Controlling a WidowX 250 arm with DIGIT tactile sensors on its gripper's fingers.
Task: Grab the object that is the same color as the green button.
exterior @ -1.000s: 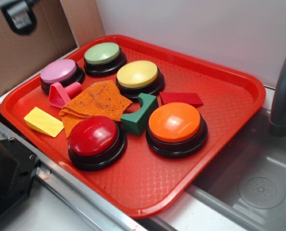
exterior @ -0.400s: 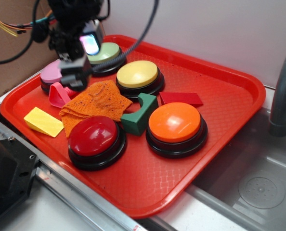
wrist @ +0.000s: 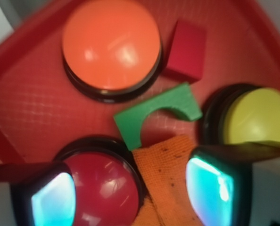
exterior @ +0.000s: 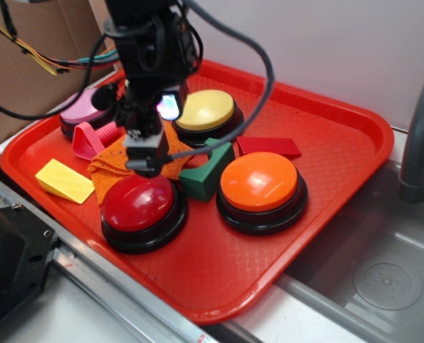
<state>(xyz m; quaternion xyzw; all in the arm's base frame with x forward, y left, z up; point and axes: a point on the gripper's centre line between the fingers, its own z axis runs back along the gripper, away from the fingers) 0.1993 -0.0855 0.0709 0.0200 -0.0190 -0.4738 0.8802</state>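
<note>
The object, a dark green block with an arch cut-out (exterior: 207, 173), lies on the red tray (exterior: 219, 279) between the red, orange and yellow buttons. In the wrist view the green block (wrist: 152, 115) sits just ahead of my fingers, cut-out facing the cloth. My gripper (exterior: 148, 163) hangs open over the orange cloth and the back edge of the red button, left of the block and not touching it. Through the wrist camera the gripper (wrist: 130, 193) has only cloth and red button between its glowing pads (wrist: 210, 188). The green button is hidden behind the arm.
Around the block stand an orange button (exterior: 259, 183), a red button (exterior: 137, 206) and a yellow button (exterior: 206, 108). A red wedge (exterior: 269, 146), orange cloth (exterior: 112, 163), yellow wedge (exterior: 63, 181), pink peg (exterior: 92, 138) and pink button (exterior: 80, 108) share the tray. A sink (exterior: 390, 275) lies right.
The gripper has come down from the back left of the tray toward the front right. It now hangs over the cloth and red button, close beside the green block.
</note>
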